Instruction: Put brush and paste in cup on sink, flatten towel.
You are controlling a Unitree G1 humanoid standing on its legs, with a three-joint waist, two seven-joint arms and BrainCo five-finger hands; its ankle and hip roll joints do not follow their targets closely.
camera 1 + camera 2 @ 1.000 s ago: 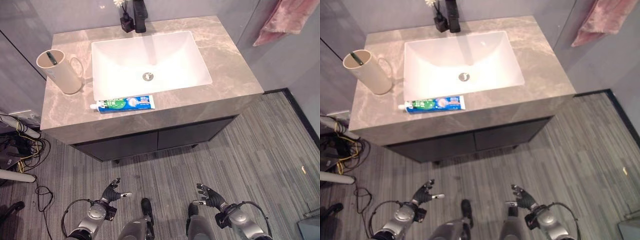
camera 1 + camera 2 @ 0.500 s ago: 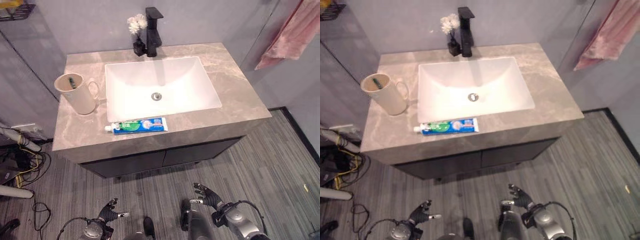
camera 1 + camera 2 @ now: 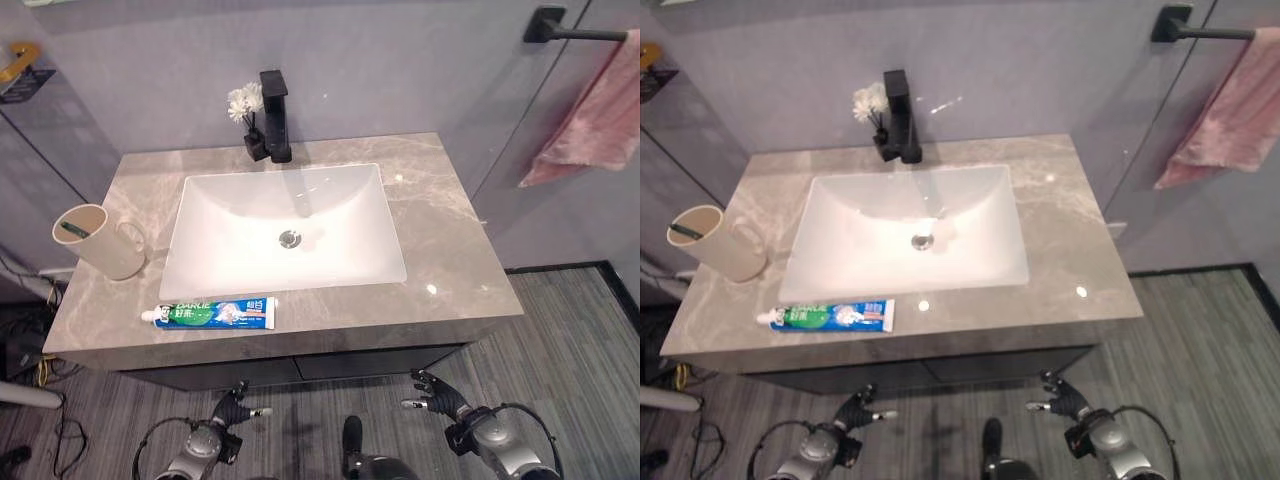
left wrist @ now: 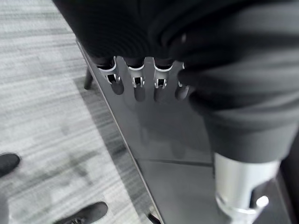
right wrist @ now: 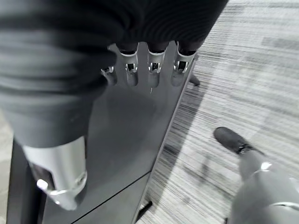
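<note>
Your 2 hands, left and right, hang spread and empty at the frame's bottom. Paste, lower left, looks light and squashy; grip mid-body.

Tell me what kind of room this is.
Most likely a bathroom: a white sink with a black faucet set in a marble-look vanity top, a toothpaste tube beside a cup, and a pink towel hanging from a wall bar.

Partly readable print on the toothpaste tube
</note>
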